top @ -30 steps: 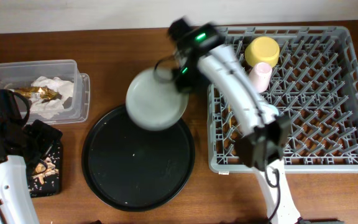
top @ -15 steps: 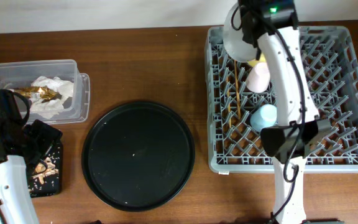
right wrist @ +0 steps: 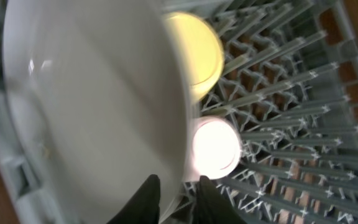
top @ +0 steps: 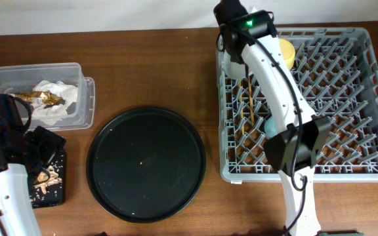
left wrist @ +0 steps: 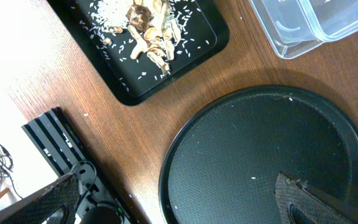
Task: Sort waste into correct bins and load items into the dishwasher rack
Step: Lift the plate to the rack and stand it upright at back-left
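We see the smooth, glossy round plate (right wrist: 92, 93) standing on edge among the grey rack's (right wrist: 291, 124) plastic pegs, beside the yellow bowl (right wrist: 194, 53) and pink cup (right wrist: 215, 149). Its rim lies between the right hand's (right wrist: 179, 196) fingers; clenched or released, we cannot tell. The left hand (left wrist: 179, 208) gapes wide.

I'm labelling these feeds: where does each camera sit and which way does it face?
Overhead: fixed above the table, looking down on the dishwasher rack, round black tray and clear tub; left arm and right arm show.
Left wrist: on that arm, looking down at the small black tray of food scraps; open left hand at the bottom edge.
Right wrist: on the right arm, facing into the rack, close on the plate, its rim inside the right hand.
Shared: overhead and left wrist both show the round black tray.
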Tool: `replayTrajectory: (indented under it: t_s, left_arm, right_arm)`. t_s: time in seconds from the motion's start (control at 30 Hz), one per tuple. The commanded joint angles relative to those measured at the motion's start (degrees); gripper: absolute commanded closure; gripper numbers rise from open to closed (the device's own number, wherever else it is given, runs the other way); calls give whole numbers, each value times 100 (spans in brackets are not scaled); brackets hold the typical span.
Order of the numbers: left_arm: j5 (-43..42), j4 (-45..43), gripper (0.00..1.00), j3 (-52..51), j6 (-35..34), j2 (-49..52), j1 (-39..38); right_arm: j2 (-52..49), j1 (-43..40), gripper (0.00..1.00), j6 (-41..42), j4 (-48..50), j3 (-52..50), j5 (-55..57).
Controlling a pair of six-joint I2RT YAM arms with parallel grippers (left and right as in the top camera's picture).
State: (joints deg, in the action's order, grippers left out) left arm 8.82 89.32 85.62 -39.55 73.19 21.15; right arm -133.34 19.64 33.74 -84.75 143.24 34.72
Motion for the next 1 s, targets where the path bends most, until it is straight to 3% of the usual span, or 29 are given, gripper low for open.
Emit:
replayTrajectory:
  t_s: [0.0, 0.03, 0.07, 0.2, 0.23, 0.27, 0.33, 0.53, 0.67, 0.87, 0.97]
  left_arm:
    - [2, -7, 1, 61, -31, -20, 39]
    - [2, -7, 1, 61, -31, -20, 39]
    - [2, -7, 1, 61, -31, -20, 39]
    - [2, -7, 1, 61, -31, -20, 39]
    - [2, -7, 1, 61, -31, -20, 39]
    - [2, -7, 1, 61, -31, -20, 39]
    - [2, -7, 1, 61, -31, -20, 39]
    - [2, -7, 1, 61, -31, -20, 39]
    - [2, -7, 1, 61, -31, -20, 39]
    - [2, -7, 1, 61, -31, -20, 39]
    - [2, -7, 1, 61, -31, -20, 39]
  right_arm:
    - [337, 227, 54, -90, -264, 181, -549]
    - [533, 286, 22, -90, -444, 337, -811]
    - [730, 291, 0, -94, -623, 474, -1051]
    - [1676, 273, 1, -348, -944, 658, -1252]
    - [1875, 188, 19, -341, -876, 658, -909]
    - [1908, 70, 48, -326, -846, 658, -861]
    - [1794, -439, 93, -326, -717, 636, -1222]
    - [597, -2363, 96, -350, 313, 533, -4358]
    - [-208, -2426, 96, -807, 1176, 531, -6011]
    - [-315, -2286, 96, -1198, 1209, 531, -7066]
    - [-315, -2277, 96, -2059, 1285, 533, -8819]
